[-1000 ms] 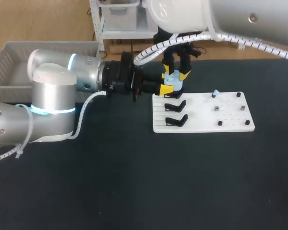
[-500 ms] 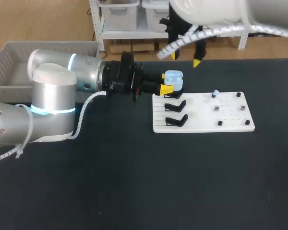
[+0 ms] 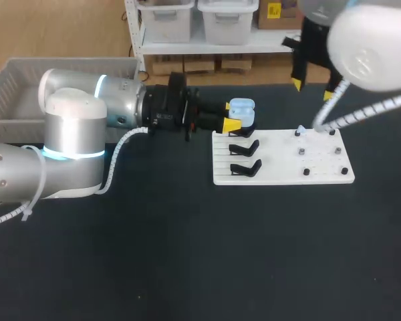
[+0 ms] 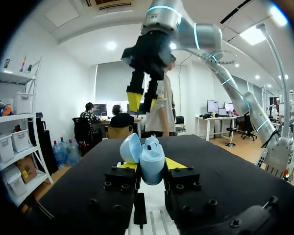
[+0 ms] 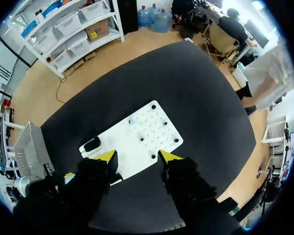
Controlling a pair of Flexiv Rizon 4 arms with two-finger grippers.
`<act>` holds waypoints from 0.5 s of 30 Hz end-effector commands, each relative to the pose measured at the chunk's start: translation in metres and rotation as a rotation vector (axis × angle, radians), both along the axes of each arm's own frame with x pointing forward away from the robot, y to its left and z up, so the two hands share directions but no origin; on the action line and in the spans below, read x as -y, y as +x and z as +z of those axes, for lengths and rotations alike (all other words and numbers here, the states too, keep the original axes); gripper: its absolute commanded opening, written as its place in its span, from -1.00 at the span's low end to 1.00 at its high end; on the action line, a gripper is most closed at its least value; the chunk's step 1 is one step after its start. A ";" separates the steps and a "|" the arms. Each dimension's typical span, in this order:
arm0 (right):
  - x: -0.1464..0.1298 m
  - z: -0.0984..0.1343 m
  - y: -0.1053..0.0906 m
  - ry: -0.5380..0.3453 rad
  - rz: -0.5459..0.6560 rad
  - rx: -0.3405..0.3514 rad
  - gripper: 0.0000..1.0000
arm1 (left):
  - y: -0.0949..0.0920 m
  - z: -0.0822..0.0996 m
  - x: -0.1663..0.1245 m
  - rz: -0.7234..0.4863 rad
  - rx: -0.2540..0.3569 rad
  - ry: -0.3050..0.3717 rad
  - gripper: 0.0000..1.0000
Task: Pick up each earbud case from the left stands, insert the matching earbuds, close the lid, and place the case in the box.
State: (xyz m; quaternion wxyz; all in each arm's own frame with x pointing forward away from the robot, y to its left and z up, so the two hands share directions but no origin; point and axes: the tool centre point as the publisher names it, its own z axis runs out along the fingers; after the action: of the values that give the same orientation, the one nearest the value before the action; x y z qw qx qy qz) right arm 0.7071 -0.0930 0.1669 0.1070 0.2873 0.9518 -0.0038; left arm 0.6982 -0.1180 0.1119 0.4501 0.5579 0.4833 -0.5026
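Observation:
My left gripper (image 3: pixel 231 123) is shut on a light blue earbud case (image 3: pixel 242 110) at the back left corner of the white board (image 3: pixel 284 175). In the left wrist view the case (image 4: pixel 150 159) sits upright between the yellow tips of the left gripper (image 4: pixel 148 164) with its lid swung open. A small light blue earbud (image 3: pixel 301 129) rests on a peg at the board's back right. My right gripper (image 3: pixel 313 89) hangs open and empty high above the board's back edge. From the right wrist view, the right gripper (image 5: pixel 137 156) looks down on the board (image 5: pixel 152 142) and the earbud (image 5: pixel 133 121).
Two empty black stands (image 3: pixel 244 146) (image 3: pixel 245 168) stand on the board's left side, and several small pegs (image 3: pixel 306 172) dot its right side. A grey basket (image 3: pixel 13 83) stands at the table's far left, behind my left arm.
My right gripper has lifted away from the case and moved up and to the right, over the board's back right. The left gripper and the case have stayed put.

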 end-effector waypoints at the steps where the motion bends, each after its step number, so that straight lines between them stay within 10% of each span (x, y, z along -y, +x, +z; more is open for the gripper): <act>1: 0.011 -0.020 0.006 0.150 0.064 0.086 0.05 | -0.001 -0.001 0.000 0.005 0.003 -0.002 -1.00; 15: 0.018 -0.079 0.033 0.145 0.223 0.029 -0.01 | -0.001 -0.001 0.000 0.005 0.003 -0.002 -1.00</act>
State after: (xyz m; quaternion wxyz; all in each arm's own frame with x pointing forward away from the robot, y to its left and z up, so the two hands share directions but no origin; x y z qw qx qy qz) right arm 0.7289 -0.1137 0.0972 0.1055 0.1904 0.9726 0.0813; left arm 0.6982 -0.1180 0.1119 0.4501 0.5579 0.4833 -0.5026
